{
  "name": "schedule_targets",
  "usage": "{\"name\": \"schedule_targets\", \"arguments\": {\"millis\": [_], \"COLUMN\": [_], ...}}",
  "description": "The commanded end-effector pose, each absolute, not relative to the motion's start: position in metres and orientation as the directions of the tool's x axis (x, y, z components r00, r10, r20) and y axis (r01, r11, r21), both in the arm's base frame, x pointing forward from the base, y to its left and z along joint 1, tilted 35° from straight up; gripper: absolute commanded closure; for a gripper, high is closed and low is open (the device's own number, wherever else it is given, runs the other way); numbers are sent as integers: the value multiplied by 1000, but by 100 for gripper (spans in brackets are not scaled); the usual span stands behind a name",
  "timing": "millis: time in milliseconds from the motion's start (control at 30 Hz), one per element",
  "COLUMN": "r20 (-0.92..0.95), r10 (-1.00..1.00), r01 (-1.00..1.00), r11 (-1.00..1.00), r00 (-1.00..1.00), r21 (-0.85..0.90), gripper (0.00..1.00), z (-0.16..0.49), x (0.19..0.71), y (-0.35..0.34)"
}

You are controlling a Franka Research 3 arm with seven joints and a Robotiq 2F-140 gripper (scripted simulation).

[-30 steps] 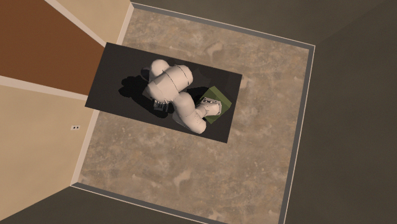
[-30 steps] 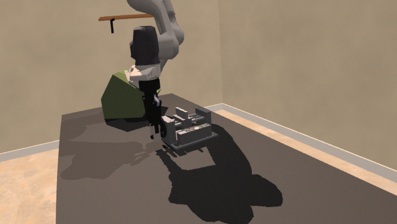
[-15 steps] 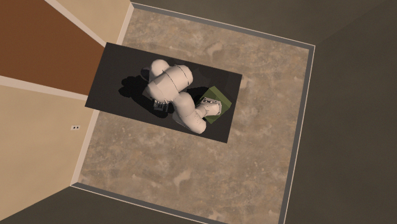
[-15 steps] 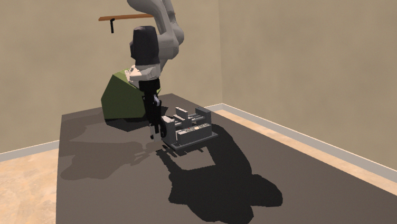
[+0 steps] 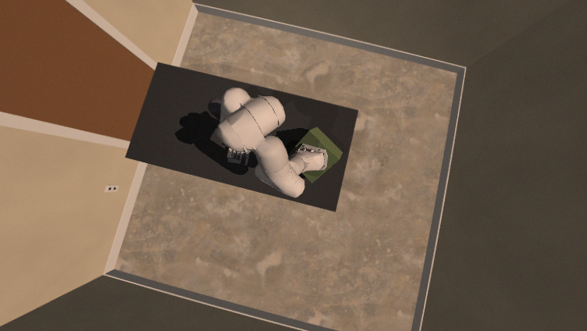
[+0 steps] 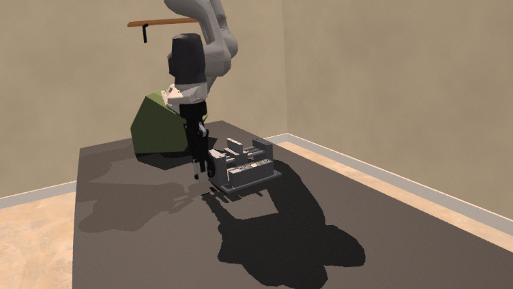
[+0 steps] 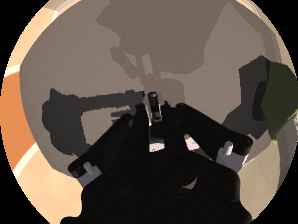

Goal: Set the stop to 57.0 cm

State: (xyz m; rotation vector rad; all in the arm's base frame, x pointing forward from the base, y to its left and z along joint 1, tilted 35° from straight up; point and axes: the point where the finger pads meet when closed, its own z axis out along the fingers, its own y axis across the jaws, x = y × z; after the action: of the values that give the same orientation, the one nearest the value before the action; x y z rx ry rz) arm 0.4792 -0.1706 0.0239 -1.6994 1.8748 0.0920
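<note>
Item: slide fixture with stop and handwheel (image 6: 212, 168), standing on the dark table (image 6: 359, 215) just at 3 o'clock of the green block (image 6: 157, 131) in the exterior view. Tool (image 6: 199, 174): pointed straight down at the wheel end of the fixture (image 6: 247, 163), nearly shut and, by judgement, clamped on the handwheel's small grip, which was too small to make out plainly. Progress: grasp made; whether the stop (image 6: 235, 144) sat at the wanted mark could not be told, as the scale on the front bar was unreadable; release of the wheel not yet done. Views: the exterior one alone showed the fixture whole, with rails, stop and wheel at its 9 o'clock end. The top view hid nearly all of it under the arm (image 5: 250, 123), leaving only a grey corner (image 5: 237, 156). The wrist view showed the tool's fingers drawn close together in the lower middle above shadowed table, the green block at 3 o'clock.
</note>
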Motion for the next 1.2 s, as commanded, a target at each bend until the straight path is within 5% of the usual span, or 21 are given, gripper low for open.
{"name": "schedule_targets", "arguments": {"millis": [0, 1167], "r20": [-470, -469], "r10": [-883, -883], "r01": [-925, -925], "r11": [186, 186], "r00": [-9, -9], "r21": [-333, -333], "gripper": [96, 96], "z": [24, 29], "x": [480, 481], "y": [-173, -175]}}
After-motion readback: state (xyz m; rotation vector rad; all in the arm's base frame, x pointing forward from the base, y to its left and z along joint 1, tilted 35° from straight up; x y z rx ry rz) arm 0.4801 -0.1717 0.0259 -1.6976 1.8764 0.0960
